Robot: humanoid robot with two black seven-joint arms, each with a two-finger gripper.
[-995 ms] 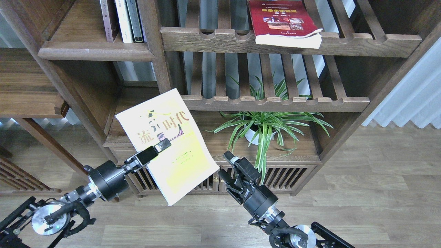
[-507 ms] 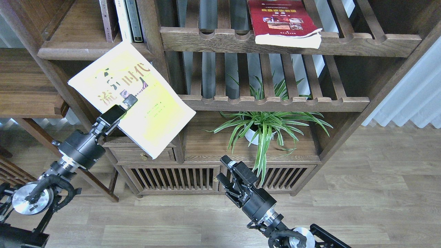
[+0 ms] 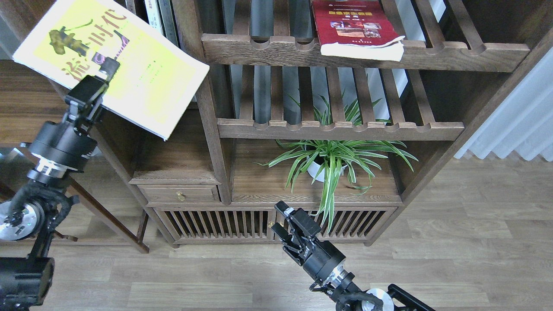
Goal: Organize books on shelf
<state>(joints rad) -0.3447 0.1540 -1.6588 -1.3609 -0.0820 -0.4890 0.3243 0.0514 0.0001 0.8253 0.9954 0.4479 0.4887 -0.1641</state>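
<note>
Behind both grippers stands a dark wood bookcase (image 3: 203, 108) on pale plank flooring, a potted plant (image 3: 332, 162) just above the right gripper (image 3: 283, 220), whose fingers stand apart and empty. Left gripper (image 3: 106, 71) reaches up-left, clamped on the yellow-green book (image 3: 142, 82), which tilts before the shelf (image 3: 173, 172); since half a second ago it has risen further, while the red book (image 3: 354, 26) lies unmoved on the slatted rack (image 3: 276, 49)
</note>
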